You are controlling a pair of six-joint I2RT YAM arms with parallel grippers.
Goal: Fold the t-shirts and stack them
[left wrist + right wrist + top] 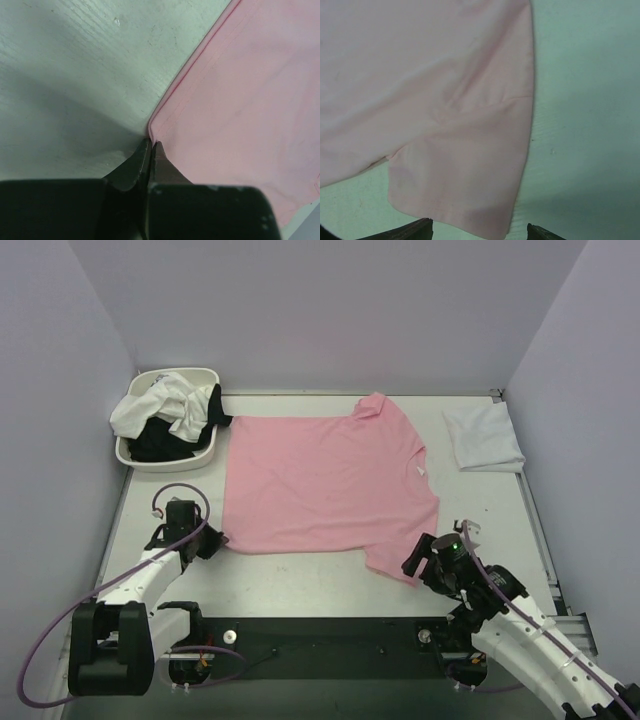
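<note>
Left jaws pinch pink t-shirt (240,100) corner; overhead hides this.

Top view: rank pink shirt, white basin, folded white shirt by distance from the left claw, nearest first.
1. Pink shirt: middle; its near-left corner is pinched in the left claw.
2. Basin: far left, beyond the claw.
3. Folded white shirt: far right.

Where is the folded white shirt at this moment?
Top view: the folded white shirt lies at far right, right of the pink t-shirt, not touching it.
</note>
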